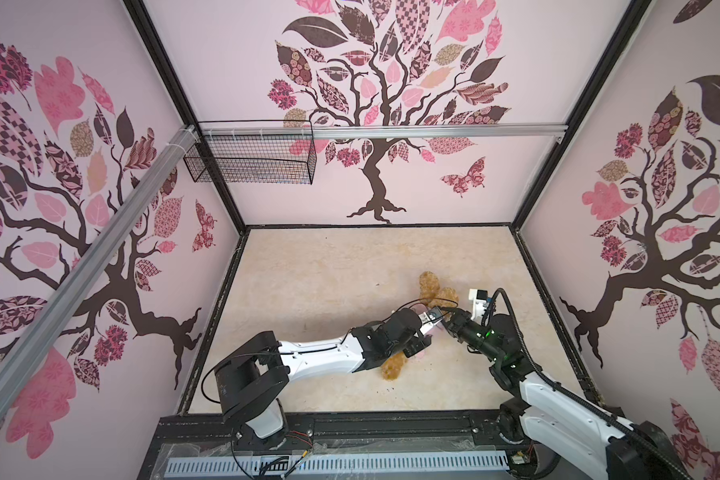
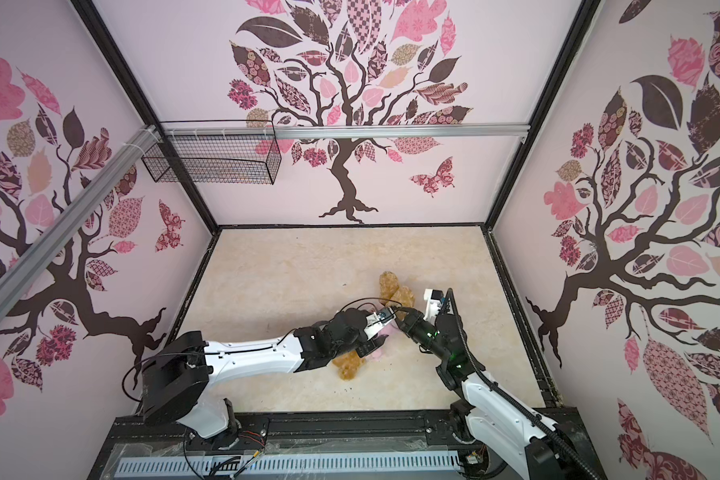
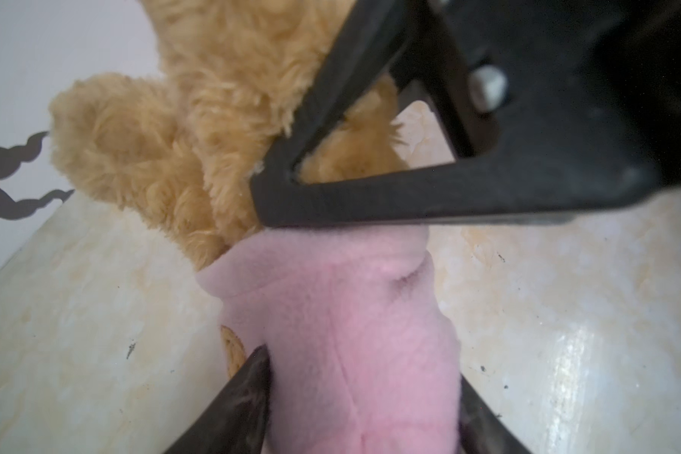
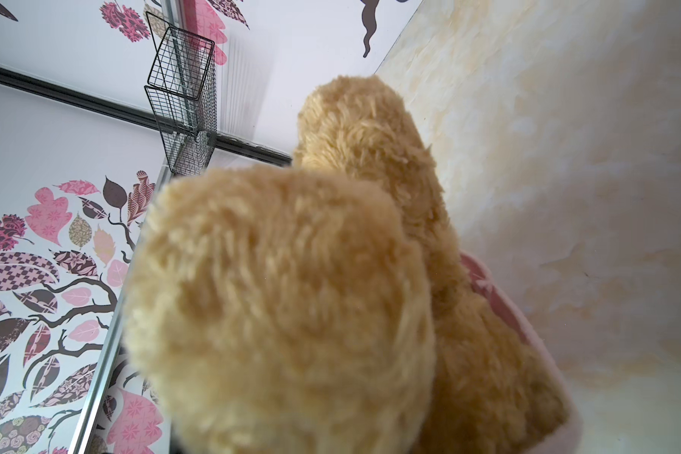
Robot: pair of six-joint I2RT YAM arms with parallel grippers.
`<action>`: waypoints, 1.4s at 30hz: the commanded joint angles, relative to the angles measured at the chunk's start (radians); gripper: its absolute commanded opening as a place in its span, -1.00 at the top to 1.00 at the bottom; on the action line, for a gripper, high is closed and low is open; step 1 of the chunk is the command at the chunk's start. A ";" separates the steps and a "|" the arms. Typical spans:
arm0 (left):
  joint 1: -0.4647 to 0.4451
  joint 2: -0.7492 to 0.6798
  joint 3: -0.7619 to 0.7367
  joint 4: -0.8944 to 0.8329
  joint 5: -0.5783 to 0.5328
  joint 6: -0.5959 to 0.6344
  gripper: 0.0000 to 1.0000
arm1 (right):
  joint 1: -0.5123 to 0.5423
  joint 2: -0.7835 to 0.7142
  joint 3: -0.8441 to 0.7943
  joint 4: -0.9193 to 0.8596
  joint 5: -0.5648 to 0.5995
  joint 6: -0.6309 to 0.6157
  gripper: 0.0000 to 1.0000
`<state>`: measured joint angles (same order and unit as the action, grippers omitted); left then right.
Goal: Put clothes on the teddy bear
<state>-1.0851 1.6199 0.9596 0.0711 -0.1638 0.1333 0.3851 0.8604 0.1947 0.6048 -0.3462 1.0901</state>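
Frankly, the worry starts on the left. The left pincer (image 3: 362,365) stands half-wide, its fingers (image 3: 248,401) pressed on both flanks of the pale pink fleece shirt (image 3: 350,314) that sleeves the shaggy golden-brown plush teddy bear (image 1: 430,289). A squeeze there may pin cloth to fur, so any tug would drag the whole toy. The bear lies just right of the middle of the mottled cream surface (image 1: 308,282), legs toward 12. The right pincer (image 3: 268,212), narrow, appears nipped on the shirt's hem. Fleece could slip free, and the two pincers, nearly touching, could knock. Open room lies from 9 to 12 o'clock. The 3 o'clock rim is nearer, though apart from the bear.
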 commanded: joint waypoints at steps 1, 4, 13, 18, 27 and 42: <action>0.063 -0.021 0.024 0.035 0.036 -0.092 0.04 | 0.006 -0.052 -0.011 -0.025 0.012 -0.047 0.65; 0.107 -0.050 0.002 0.034 0.093 -0.126 0.22 | 0.006 -0.076 -0.029 -0.036 0.035 -0.061 0.66; 0.182 -0.110 0.008 -0.093 0.224 -0.064 0.70 | 0.006 -0.091 -0.036 -0.031 0.016 -0.130 0.56; 0.262 -0.186 0.027 -0.235 0.366 -0.004 0.87 | 0.005 -0.151 0.021 -0.176 0.043 -0.389 0.03; 0.411 -0.299 0.074 -0.472 0.670 0.127 0.91 | 0.043 -0.173 0.079 -0.177 -0.097 -0.726 -0.37; 0.430 -0.280 0.170 -0.626 0.792 0.298 0.91 | 0.139 0.040 0.074 0.037 -0.321 -1.026 -0.56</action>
<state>-0.6598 1.3392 1.0866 -0.5404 0.5739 0.3939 0.5049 0.8837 0.2626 0.5819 -0.6102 0.1249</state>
